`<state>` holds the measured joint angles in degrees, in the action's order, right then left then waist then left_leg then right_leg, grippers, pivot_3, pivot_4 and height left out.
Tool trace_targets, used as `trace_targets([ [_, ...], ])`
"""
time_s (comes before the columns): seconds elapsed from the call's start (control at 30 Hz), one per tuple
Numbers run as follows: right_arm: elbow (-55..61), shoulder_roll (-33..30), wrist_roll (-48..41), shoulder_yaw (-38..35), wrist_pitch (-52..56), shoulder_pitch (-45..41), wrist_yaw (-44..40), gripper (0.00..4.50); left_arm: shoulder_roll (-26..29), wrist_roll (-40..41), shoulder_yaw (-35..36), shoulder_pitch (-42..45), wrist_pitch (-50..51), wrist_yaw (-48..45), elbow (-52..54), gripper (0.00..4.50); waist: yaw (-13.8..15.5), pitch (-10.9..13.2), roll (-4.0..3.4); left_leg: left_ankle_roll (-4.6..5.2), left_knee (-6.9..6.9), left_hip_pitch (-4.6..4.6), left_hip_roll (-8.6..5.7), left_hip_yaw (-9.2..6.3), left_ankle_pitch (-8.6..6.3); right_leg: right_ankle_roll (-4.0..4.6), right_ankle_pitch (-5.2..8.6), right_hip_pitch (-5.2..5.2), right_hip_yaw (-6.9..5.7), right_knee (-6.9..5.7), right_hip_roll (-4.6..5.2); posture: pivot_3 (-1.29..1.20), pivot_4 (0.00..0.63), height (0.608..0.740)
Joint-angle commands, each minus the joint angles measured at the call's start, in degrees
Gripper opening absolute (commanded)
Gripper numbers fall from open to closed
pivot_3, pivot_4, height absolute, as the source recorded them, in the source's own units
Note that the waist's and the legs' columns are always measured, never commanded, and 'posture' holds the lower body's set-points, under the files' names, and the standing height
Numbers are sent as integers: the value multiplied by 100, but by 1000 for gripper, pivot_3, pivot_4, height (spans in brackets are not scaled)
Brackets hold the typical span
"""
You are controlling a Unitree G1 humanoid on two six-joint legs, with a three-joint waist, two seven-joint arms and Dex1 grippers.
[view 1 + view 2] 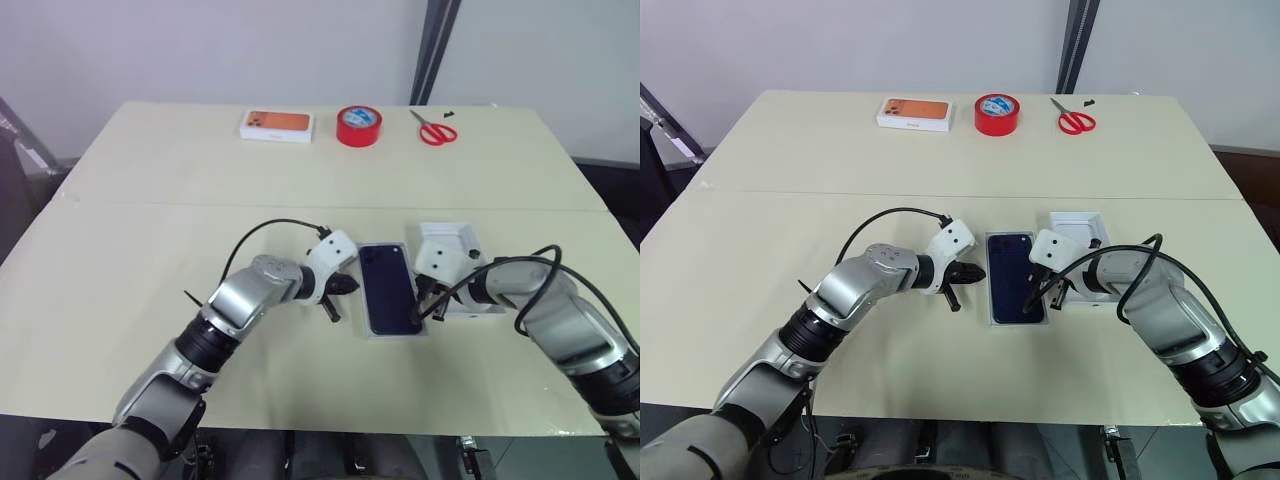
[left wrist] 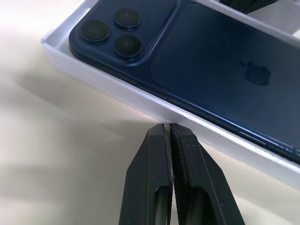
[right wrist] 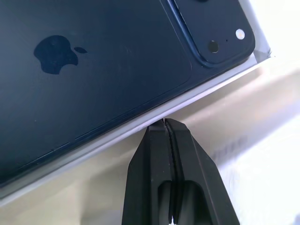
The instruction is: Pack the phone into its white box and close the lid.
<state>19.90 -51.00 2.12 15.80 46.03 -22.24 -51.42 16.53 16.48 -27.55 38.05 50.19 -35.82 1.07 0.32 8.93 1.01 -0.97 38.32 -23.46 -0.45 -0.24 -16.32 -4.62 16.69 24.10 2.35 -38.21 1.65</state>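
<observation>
The dark navy phone [image 1: 390,288] lies camera side up inside the white box [image 1: 396,335] near the table's front middle. The lid [image 1: 450,240] rests inside-up just right of the box, partly covered by my right wrist. My left gripper [image 1: 352,286] is shut and empty, its tips against the box's left wall [image 2: 140,101] below the phone's camera cluster. At the box's right edge my right gripper [image 1: 418,318] is also shut and empty, with its tips [image 3: 164,123] at the rim beside the phone [image 3: 93,70].
Along the far edge sit a white box with an orange phone picture [image 1: 277,125], a red tape roll [image 1: 359,126] and red scissors [image 1: 436,130]. A seam crosses the table between them and the box.
</observation>
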Motion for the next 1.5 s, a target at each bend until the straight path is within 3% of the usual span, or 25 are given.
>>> trace_targets([
  [0.03,352,-50,-121,-209,-114,-60,-53,0,-161,-10,-99,31,-114,-241,132,228,3,0,0,0,0,0,0,0,0,0,0,0,0,0,0,0,150,733],
  [0.1,397,-116,-272,-400,1,-76,-165,0,-90,6,26,-19,-48,-295,242,228,14,0,0,0,0,0,0,0,0,0,0,0,0,0,0,0,150,733],
  [0.13,444,-154,-384,-526,89,-84,-238,258,-38,25,112,-44,-6,-316,310,201,21,0,0,0,1,0,0,0,0,0,0,0,0,0,1,0,150,733],
  [0.23,637,-305,-784,-1023,442,-104,-433,1293,196,65,399,-127,91,-356,539,194,12,0,0,0,0,0,0,0,0,0,0,0,0,1,1,0,150,733],
  [0.33,735,-330,-1238,-1574,1243,-210,-436,2793,514,116,727,-304,-63,-470,844,194,-1,0,-1,0,0,0,4,-1,0,0,0,1,0,-2,0,0,150,733],
  [0.43,747,-238,-1577,-1846,2355,-334,-216,2793,826,115,981,-586,-610,-682,1137,194,-8,0,-1,0,0,2,6,0,0,0,0,0,1,-2,2,0,150,733],
  [0.6,630,503,-1615,-1945,3882,-641,722,2793,1168,241,1213,-1047,-1263,-1218,1370,194,11,-1,-3,0,-3,1,6,0,0,1,0,1,1,0,9,0,150,733],
  [0.73,652,995,-1552,-1852,4596,-726,1355,2793,1547,52,1041,-1403,-2058,-1740,1535,194,6,-1,-3,-1,-6,-1,6,2,0,1,0,4,1,3,11,0,150,733],
  [0.83,509,1191,-1460,-1833,4647,-701,1845,2793,1532,50,1032,-1488,-2211,-1773,1533,194,13,-2,-4,-1,-7,-1,6,3,0,2,0,5,2,2,13,0,150,733],
  [0.93,475,1288,-1559,-1873,4647,-675,2090,1915,1403,123,1090,-1534,-2171,-1723,1569,194,26,-2,-4,1,-6,-3,2,4,-1,2,0,4,1,3,15,0,150,733],
  [1.07,488,1358,-1763,-1912,4647,-649,2308,64,1295,134,1127,-1568,-2127,-1664,1605,194,6,-2,-4,3,-6,-4,2,4,-2,1,0,5,0,2,11,0,150,733],
  [1.3,430,1268,-1906,-2241,4647,-990,2570,64,1286,151,1359,-1681,-2094,-1509,1602,194,-109,-2,-4,3,-5,-2,4,3,-2,1,0,4,0,-5,6,0,150,733],
  [1.37,381,1500,-2148,-2786,4618,-1379,2380,64,1282,178,1617,-1734,-2115,-1363,1507,194,-136,-2,-5,3,-4,-1,4,4,-2,0,-1,5,1,-8,5,0,150,733],
  [1.5,204,2450,-3861,-3944,4647,-1933,2161,64,1222,165,2283,-1722,-2200,-876,1066,194,-150,-3,-5,3,-5,8,11,5,-2,0,-1,8,4,-21,-8,0,150,733],
])
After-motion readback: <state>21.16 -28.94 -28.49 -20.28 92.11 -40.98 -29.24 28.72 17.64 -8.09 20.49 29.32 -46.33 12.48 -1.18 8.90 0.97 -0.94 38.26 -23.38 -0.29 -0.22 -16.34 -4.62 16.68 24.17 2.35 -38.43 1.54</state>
